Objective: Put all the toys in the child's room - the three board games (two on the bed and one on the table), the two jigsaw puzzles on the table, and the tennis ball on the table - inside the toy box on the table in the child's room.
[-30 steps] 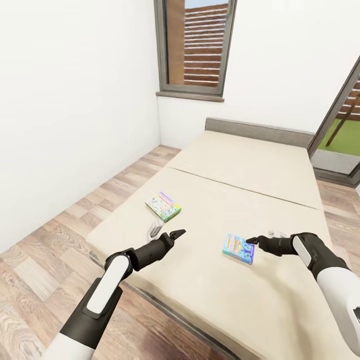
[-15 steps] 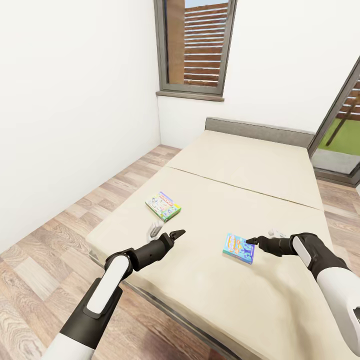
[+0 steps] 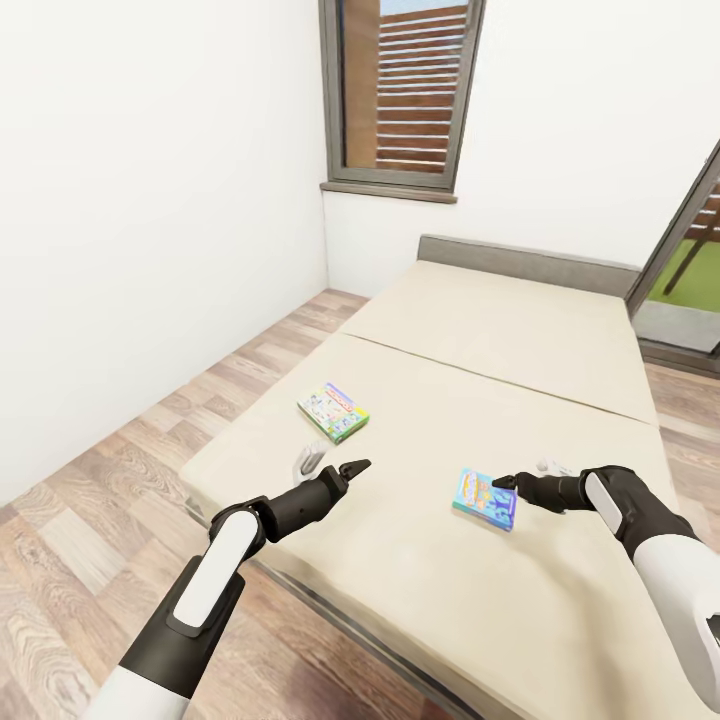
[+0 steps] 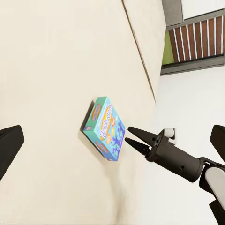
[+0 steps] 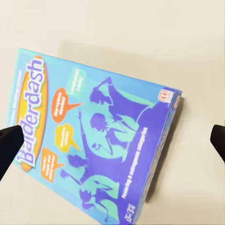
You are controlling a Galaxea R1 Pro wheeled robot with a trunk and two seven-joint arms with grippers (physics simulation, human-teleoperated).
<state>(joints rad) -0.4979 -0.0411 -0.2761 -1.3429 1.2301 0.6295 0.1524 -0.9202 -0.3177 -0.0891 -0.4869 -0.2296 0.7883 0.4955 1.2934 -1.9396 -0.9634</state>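
Both pincers released: right pincer [image 3: 503,483] beside blue board game [image 3: 485,498] on bed [image 3: 520,330].

The head camera has turned slightly; bed [image 3: 520,340] and window [image 3: 405,95] sit shifted in view

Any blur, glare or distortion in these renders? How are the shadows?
Head view: wide-angle stretch, window frame leans; flat light, faint shadows under both game boxes on the bed. Left wrist view: sharp, soft shadow beside the blue box. Right wrist view: Balderdash box close, print slightly soft, no glare.
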